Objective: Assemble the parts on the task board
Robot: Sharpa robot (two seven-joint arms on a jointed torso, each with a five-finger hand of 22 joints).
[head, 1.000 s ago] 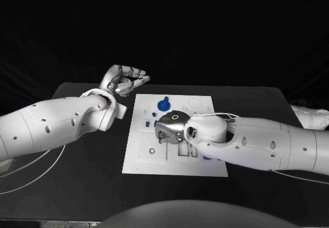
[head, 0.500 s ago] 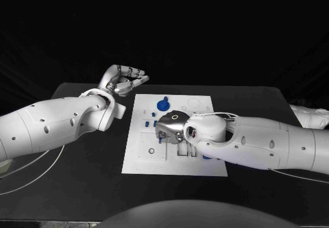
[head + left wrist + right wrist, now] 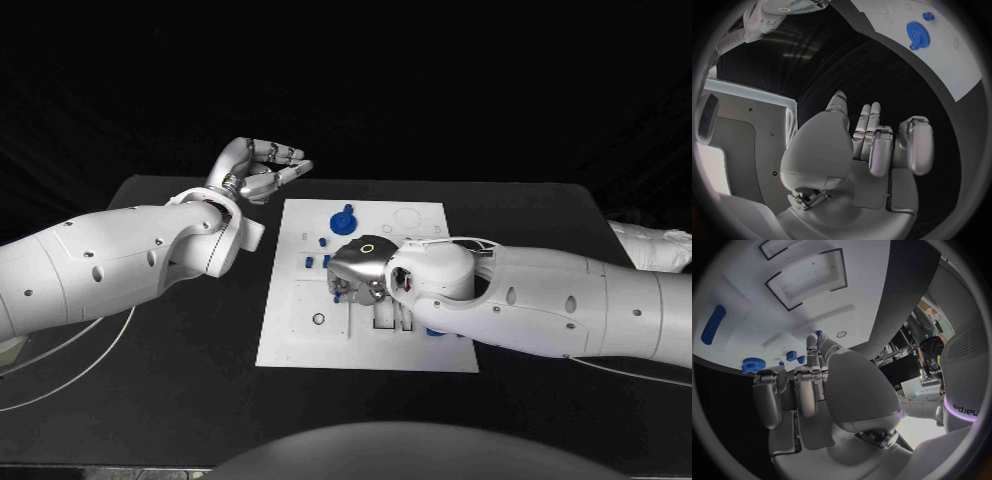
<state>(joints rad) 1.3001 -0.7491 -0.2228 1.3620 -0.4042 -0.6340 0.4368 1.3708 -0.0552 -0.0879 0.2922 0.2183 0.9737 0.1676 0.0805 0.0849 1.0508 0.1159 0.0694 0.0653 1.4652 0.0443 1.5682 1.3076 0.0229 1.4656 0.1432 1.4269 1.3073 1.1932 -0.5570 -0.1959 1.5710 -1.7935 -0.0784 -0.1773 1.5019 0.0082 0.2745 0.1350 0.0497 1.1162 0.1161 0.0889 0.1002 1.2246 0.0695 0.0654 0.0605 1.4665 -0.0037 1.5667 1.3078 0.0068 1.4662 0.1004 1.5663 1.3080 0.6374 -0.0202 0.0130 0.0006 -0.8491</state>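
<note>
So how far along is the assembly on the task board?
Early, by the look of it. A blue gear sits on the task board, perhaps placed. The right hand is over the board's middle beside small blue parts; whether it holds one is unclear. The left hand hangs curled off the board, holding nothing.

Robot lab, black table (image 3: 173, 400), white task board (image 3: 289, 345), black backdrop

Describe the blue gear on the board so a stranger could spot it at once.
Find the white task board in the middle of the black table, then look to its far end, beyond the right hand. The blue gear lies there: round and toothed, and one of the larger blue pieces on the board, far bigger than the small blue parts nearby.
</note>
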